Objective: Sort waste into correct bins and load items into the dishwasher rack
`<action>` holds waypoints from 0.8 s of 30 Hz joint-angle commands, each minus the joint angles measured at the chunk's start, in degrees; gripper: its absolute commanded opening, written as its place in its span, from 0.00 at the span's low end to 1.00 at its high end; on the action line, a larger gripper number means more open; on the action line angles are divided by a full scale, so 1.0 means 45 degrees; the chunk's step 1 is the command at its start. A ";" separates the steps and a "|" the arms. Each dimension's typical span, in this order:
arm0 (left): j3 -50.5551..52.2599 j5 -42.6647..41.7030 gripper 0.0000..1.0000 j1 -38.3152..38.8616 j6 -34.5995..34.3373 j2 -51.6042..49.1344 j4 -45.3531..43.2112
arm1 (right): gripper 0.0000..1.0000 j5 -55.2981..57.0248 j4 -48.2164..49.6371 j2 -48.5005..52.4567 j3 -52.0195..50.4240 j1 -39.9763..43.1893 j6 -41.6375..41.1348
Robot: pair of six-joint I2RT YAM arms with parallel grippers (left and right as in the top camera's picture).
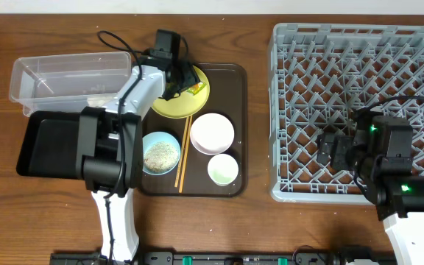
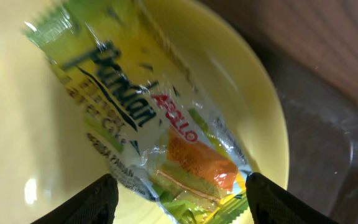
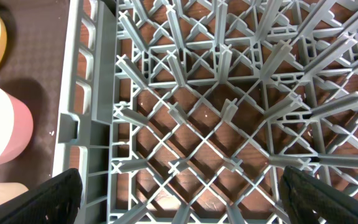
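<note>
The yellow-green snack wrapper (image 2: 166,143) lies on the yellow plate (image 1: 179,105). My left gripper (image 2: 179,202) is open just above it, one finger on each side of the wrapper's orange end. My right gripper (image 3: 179,199) is open and empty over the left part of the grey dishwasher rack (image 1: 359,44). The light blue bowl (image 1: 160,153) holds rice scraps. The chopsticks (image 1: 183,158), white bowl (image 1: 212,132) and white cup (image 1: 223,170) lie beside it.
All the dishes sit on the dark brown serving tray (image 1: 234,88). The clear plastic box (image 1: 68,77) and the black tray (image 1: 50,143) stand to its left, the black tray partly under my left arm.
</note>
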State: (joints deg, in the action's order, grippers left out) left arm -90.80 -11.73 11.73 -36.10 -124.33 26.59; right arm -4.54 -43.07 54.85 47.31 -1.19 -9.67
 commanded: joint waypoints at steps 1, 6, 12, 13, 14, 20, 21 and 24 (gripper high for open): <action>0.0107 -0.0607 0.69 0.0170 -0.0942 -0.0325 0.0034 | 0.99 -0.0102 -0.0019 -0.0102 0.0316 -0.0160 -0.0131; 0.0102 -0.0631 0.67 0.0267 -0.1433 -0.0529 0.0019 | 0.99 -0.0102 -0.0029 -0.0102 0.0316 -0.0160 -0.0126; 0.0107 -0.0631 0.50 0.0335 -0.1423 -0.0539 0.0141 | 0.99 -0.0097 -0.0034 -0.0102 0.0316 -0.0160 -0.0126; 0.0107 -0.0627 0.48 0.0330 -0.1428 -0.0539 0.0180 | 0.99 -0.0102 -0.0039 -0.0102 0.0316 -0.0160 -0.0126; 0.0107 -0.0627 0.46 0.0330 -0.1428 -0.0539 0.0189 | 0.99 -0.0102 -0.0039 -0.0102 0.0316 -0.0160 -0.0126; 0.0107 -0.0568 0.25 0.0330 -0.1370 -0.0539 0.0189 | 0.99 -0.0102 -0.0044 -0.0102 0.0316 -0.0160 -0.0131; 0.0107 -0.0549 0.24 0.0330 -0.1370 -0.0539 0.0189 | 0.99 -0.0102 -0.0044 -0.0102 0.0316 -0.0160 -0.0126; 0.0107 -0.0393 0.19 0.0325 -0.1365 -0.0539 0.0277 | 0.99 -0.0102 -0.0044 -0.0102 0.0316 -0.0160 -0.0126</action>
State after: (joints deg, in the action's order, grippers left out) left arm -90.78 -14.46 12.97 -42.28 -125.43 27.11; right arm -4.54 -43.09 54.85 47.31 -1.19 -9.67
